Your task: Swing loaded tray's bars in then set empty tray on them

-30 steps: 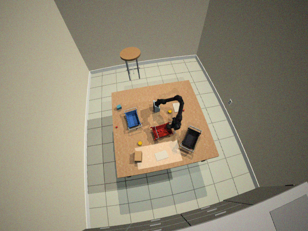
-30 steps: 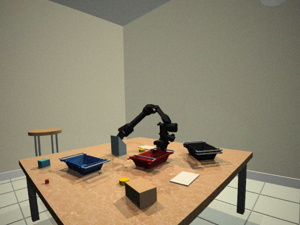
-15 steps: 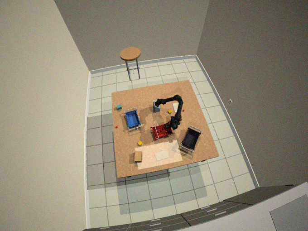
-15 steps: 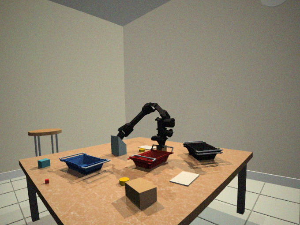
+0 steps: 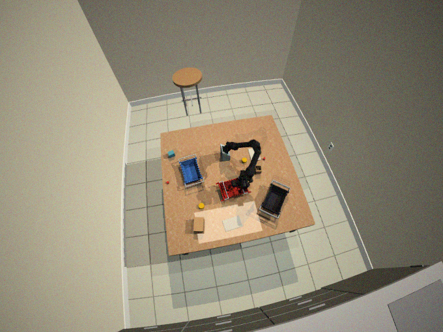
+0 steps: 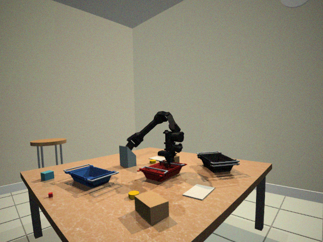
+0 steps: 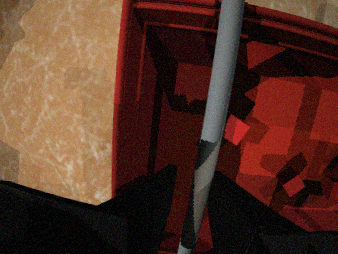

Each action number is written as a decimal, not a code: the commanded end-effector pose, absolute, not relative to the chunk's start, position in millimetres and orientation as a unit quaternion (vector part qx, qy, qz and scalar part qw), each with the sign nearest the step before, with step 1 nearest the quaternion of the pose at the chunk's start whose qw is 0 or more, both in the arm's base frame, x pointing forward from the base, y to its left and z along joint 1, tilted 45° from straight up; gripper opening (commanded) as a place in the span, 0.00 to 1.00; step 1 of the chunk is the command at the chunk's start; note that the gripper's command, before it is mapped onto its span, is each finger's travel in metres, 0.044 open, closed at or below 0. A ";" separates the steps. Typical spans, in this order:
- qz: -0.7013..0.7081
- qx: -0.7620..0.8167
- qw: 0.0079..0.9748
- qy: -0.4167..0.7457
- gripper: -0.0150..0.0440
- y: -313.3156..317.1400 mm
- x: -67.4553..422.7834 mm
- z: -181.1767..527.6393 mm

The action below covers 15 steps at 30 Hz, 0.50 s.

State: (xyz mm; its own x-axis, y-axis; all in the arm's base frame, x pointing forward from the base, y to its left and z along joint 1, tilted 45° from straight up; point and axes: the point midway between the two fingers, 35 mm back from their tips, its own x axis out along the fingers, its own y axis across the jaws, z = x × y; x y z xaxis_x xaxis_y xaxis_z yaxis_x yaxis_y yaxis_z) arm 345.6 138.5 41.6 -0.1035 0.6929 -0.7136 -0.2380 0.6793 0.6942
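One of two wire bars [image 7: 222,71] on the loaded red tray [image 6: 156,174] lies across the tray's top, over the small blocks, as the arm's gripper [image 7: 193,178] straddles it with jaws narrowly parted, fitted loosely around the bar rather than clamped on it. The tray stands mid-table [image 6: 234,182]. Its second bar [image 6: 156,169], at the opposite end, is already swung in. Blue [image 6: 88,177] and black [image 6: 219,161] trays sit well apart on either side, untouched. By this showing the job is on its last bar, with that bar to finish and the whole stacking and release left.
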 end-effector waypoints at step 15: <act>0.358 0.178 0.647 0.649 0.40 114.1 351.8 69.3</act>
